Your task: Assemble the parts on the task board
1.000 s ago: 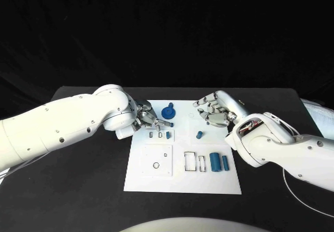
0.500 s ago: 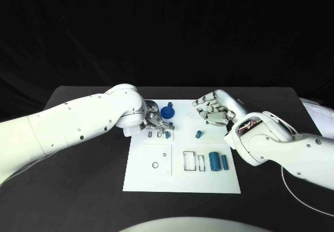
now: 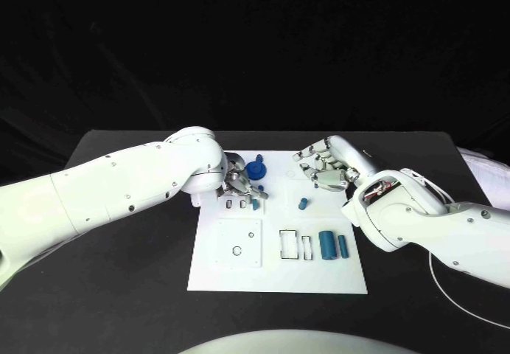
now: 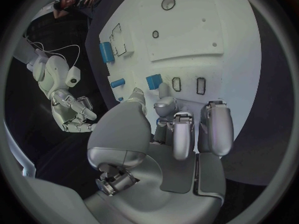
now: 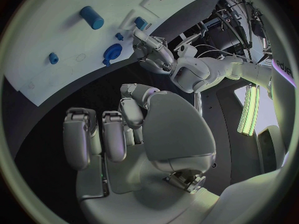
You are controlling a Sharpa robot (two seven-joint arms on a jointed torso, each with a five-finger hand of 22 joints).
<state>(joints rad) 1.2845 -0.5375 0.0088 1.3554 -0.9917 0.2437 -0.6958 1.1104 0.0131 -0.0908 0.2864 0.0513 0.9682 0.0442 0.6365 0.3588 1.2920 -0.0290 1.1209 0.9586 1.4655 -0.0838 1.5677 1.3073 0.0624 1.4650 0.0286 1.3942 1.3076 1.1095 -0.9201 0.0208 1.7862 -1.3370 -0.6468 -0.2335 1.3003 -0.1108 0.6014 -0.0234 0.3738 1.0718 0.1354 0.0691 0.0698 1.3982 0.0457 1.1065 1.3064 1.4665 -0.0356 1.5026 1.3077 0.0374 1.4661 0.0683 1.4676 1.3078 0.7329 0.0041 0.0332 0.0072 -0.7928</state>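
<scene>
Task board (image 3: 278,276): white plate, flat in the middle of the black table (image 3: 127,295), long side running away from the robot. Its surface carries outlined slots and small holes; a raised square panel (image 3: 238,244) sits on its left half.

Parts on the board, blue:
- Round knob-like piece (image 3: 256,171) at the far edge, just beside the left hand's fingers.
- Small square block (image 3: 256,203) left of centre, next to two small upright slots; in the left wrist view (image 4: 154,81) it lies just ahead of the fingertips, apart from them as far as can be told.
- Short peg (image 3: 304,203) near the centre, standing upright.
- Large cylinder (image 3: 329,245) on the right half of the board, lying lengthwise beside the rectangular slots.
- Small cylinder (image 3: 344,243) just right of the large one.

Left hand (image 3: 236,183): over the far left part of the board, fingers curled downward toward the surface. Whether it holds anything cannot be told; nothing is visible between the fingers in the wrist view.

Right hand (image 3: 327,167): raised above the far right part of the board, fingers bent in, nothing in them.
</scene>
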